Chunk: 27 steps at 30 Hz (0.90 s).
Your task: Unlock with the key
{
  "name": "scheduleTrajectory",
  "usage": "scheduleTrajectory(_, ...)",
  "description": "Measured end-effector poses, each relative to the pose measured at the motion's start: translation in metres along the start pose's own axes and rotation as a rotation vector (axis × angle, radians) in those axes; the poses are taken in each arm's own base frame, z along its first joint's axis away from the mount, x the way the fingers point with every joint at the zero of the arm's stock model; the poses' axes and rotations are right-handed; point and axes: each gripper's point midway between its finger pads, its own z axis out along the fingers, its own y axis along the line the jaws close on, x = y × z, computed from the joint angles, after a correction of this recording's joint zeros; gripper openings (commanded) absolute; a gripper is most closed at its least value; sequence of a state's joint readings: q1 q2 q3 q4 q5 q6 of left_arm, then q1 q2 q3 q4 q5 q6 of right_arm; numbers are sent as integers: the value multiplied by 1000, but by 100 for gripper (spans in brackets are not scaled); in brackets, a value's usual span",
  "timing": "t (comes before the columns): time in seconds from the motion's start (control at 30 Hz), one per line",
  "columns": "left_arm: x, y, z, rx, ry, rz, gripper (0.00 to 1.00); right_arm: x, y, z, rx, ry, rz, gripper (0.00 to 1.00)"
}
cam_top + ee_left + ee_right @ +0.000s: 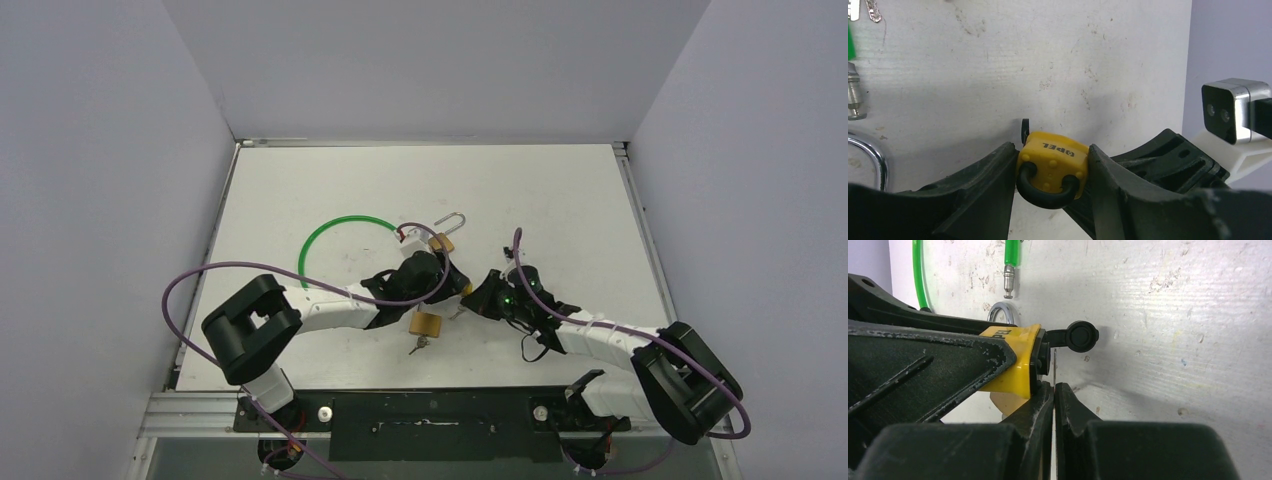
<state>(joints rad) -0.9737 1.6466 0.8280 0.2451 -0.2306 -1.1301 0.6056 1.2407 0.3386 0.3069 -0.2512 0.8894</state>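
Observation:
A yellow padlock [1054,159] with a black shackle is pinched between the fingers of my left gripper [1052,150], body held by its two sides, a little above the table. In the right wrist view my right gripper [1054,386] is shut on a thin key [1054,362], seen edge-on. Its blade stands right against the black keyhole end of the yellow padlock [1015,367]. The padlock's round black dust cap [1082,336] hangs open beside it. Whether the blade is inside the keyhole I cannot tell. From above, both grippers [445,278] [482,296] meet at the table's middle.
A brass padlock [427,323] with a key [418,346] in it lies just in front of the grippers. A second brass padlock [443,240] with an open silver shackle lies behind them, next to a green cable loop [325,240]. White walls enclose the table.

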Motion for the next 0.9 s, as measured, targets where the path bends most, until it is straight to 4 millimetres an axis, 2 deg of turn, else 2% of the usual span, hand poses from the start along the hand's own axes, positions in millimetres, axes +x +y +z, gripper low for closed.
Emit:
scheduleTrajectory(0.3,2,-4,-1,10,23,6,0,0,1,-13,-58,-35,-71,0)
scheduleTrajectory(0.6,-1,2,3,-147,100,193,0,-8,2,-45,-77,-104,-73,0)
scheduleTrajectory(0.8,19,34,15,-314,160,328,0,-6,-25,-59,53,-121,-47,0)
scheduleTrajectory(0.9,17,28,23,-341,155,373,5,-2,-40,-62,117,-110,-34,0)
